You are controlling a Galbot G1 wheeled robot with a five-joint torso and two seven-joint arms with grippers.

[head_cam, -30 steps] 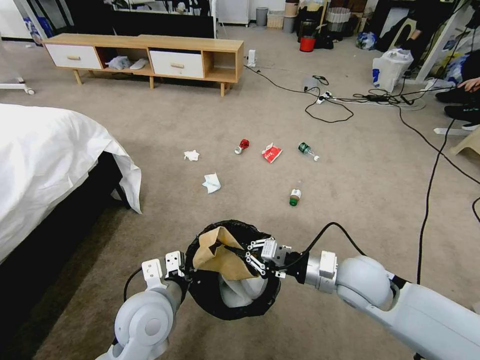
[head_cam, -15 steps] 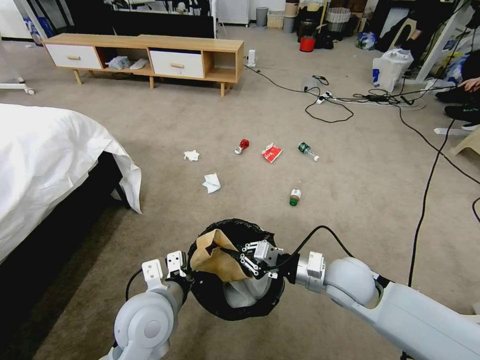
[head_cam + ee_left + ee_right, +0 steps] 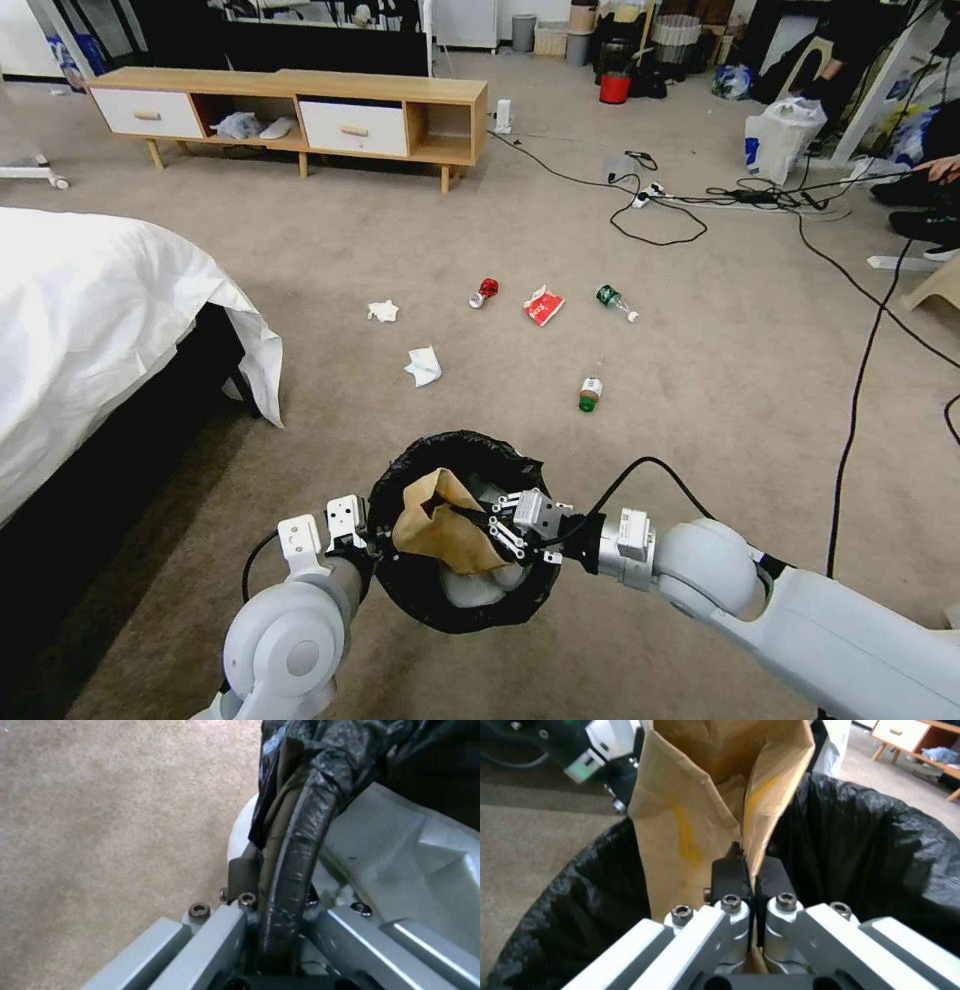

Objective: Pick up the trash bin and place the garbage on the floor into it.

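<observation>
The left pincer is closed on the rim of the small white bin with black bag liner. The right pincer, arm reaching across, pinches the crumpled brown paper bag.

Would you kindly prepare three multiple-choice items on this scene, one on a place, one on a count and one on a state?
1. Where is the brown paper bag?
A. on the bed
B. over the mouth of the trash bin
C. under the wooden cabinet

2. How many white tissues lie on the carpet?
A. two
B. none
C. five

3. How is the right gripper?
A. wide open above the carpet
B. shut on a bottle
C. shut on the brown paper bag

Answers:
1 B, the bag hangs inside the black-lined rim, which the left gripper clamps.
2 A, one lies near the bed corner and another farther off.
3 C, its fingertips pinch the bag's fold.
</observation>
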